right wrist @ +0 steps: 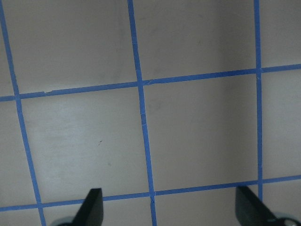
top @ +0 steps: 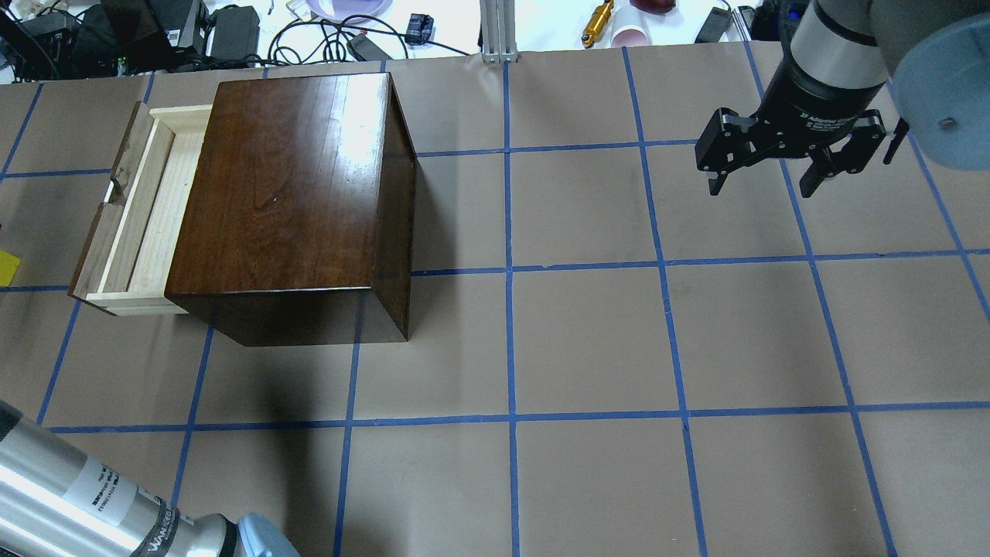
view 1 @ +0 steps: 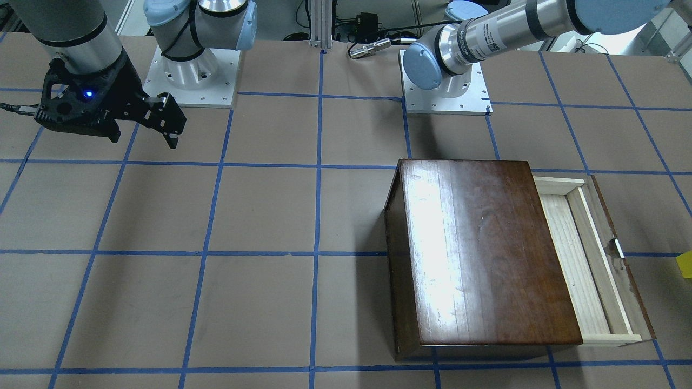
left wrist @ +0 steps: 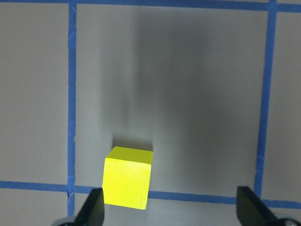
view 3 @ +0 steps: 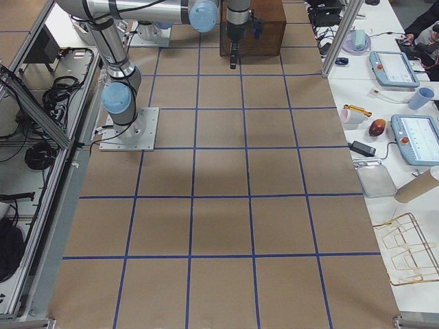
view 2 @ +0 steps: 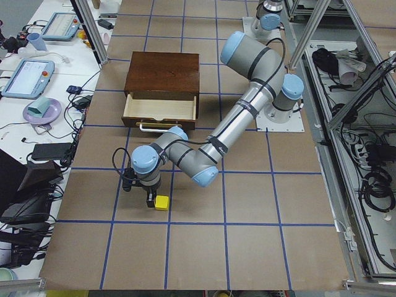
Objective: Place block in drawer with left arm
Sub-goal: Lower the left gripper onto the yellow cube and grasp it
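Observation:
The yellow block [left wrist: 128,177] lies on the brown table paper, past the drawer front; it also shows at the frame edges [view 1: 685,265] [top: 6,268] and in the exterior left view [view 2: 161,203]. My left gripper [left wrist: 171,213] is open and hangs over the table; the block sits just ahead of its left fingertip [left wrist: 94,207], untouched. In the exterior left view the left gripper [view 2: 139,193] is right beside the block. The drawer [top: 147,209] is pulled out of the dark wooden box [top: 286,186] and is empty. My right gripper [top: 766,186] is open and empty, far from the box.
The box [view 1: 486,248] stands on the left arm's half of the table, its drawer [view 1: 589,259] opening away from the centre. Cables, tablets and small items lie on the side table beyond the table's far edge [top: 232,31]. Blue tape lines grid the paper.

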Motion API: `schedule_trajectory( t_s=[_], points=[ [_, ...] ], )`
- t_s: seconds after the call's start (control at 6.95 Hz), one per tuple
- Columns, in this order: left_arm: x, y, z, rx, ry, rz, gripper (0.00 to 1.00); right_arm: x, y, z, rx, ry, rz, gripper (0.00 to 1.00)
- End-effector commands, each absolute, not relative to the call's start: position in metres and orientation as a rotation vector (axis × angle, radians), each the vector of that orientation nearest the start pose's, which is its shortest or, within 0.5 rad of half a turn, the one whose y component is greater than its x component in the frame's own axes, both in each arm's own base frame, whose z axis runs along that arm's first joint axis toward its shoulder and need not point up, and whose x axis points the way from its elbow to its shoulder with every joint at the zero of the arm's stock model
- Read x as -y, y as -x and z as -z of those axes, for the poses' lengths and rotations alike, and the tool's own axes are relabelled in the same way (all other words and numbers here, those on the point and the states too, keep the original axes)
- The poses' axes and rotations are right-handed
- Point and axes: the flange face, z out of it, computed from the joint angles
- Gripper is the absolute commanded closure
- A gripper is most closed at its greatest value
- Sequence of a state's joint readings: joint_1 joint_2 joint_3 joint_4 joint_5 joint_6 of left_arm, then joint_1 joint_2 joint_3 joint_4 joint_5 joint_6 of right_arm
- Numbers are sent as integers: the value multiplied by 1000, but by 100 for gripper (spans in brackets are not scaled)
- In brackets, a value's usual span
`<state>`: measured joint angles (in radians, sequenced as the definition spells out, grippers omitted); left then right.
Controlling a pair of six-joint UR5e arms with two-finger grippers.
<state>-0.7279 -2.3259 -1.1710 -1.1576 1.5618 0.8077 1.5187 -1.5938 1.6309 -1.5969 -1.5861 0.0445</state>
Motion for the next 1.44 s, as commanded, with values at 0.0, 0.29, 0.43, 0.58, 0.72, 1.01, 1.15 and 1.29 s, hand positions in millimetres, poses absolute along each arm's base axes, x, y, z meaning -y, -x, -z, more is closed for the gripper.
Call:
schedule_trajectory(
  t_s=[0.0,0.29,0.43,0.58,0.72,1.01,1.15,1.29],
  points=[
    [608,-488,-213,-3101,48,6,0,487,-107,-472,-3153,-152,-17,0],
    [605,-491,-211,-3073,21,-42,0,487,-106,-472,-3153,-155,-17,0],
    [604,-493,-204,-3065,11,-76,0,487,-107,-472,-3153,-152,-17,0],
    [604,-494,-199,-3058,-7,-79,4,487,-107,-472,-3153,-152,-17,0],
    [605,-495,-194,-3058,-40,-81,13,487,-107,-472,-3153,-152,-17,0],
    [605,-495,-196,-3057,-52,-73,100,487,-107,-472,-3153,-152,-17,0],
    [605,-495,-200,-3056,-51,-65,100,487,-107,-472,-3153,-152,-17,0],
    [605,-494,-208,-3052,-53,-51,100,487,-107,-472,-3153,-152,-17,0]
  ],
)
